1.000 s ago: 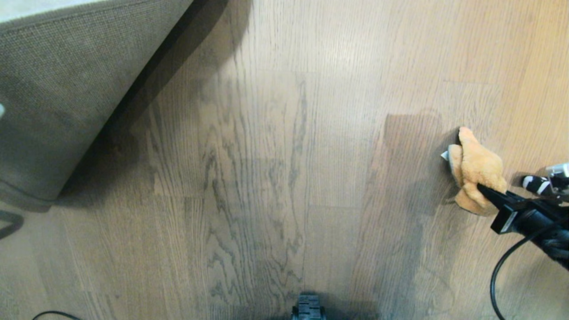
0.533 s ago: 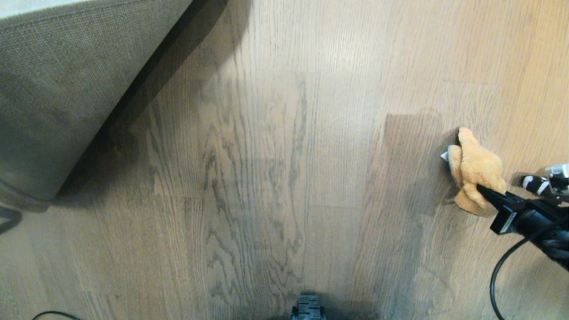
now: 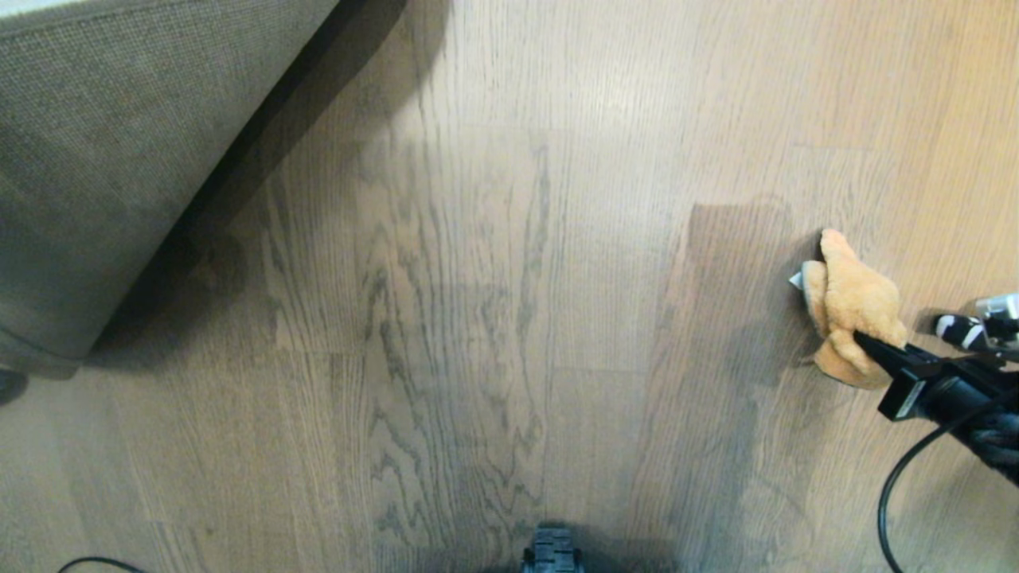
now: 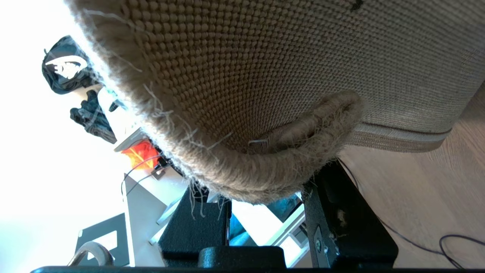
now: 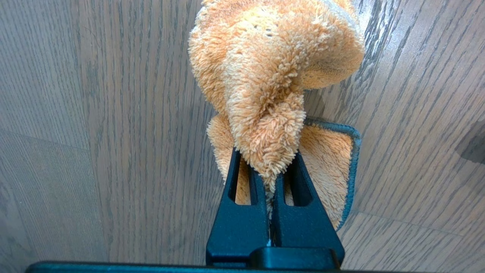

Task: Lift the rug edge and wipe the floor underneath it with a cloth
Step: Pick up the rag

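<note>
Rug edge [image 3: 103,159] lifts slightly further upper left, left fingers [image 4: 265,212] gripping it; right fingers [image 5: 271,182] clamp cloth [image 3: 852,306], floor [image 3: 478,318] ready for wiping.

The right gripper [image 5: 269,178] is showing matte black fingers [image 5: 237,212], each with a slotted opening. A black cable [image 3: 896,493] is looping beneath its arm, beside a black-and-white striped part, possibly a connector. The left gripper [image 4: 265,223] is showing blocky, scuffed black fingers, one carrying a screw [image 4: 318,245].
</note>
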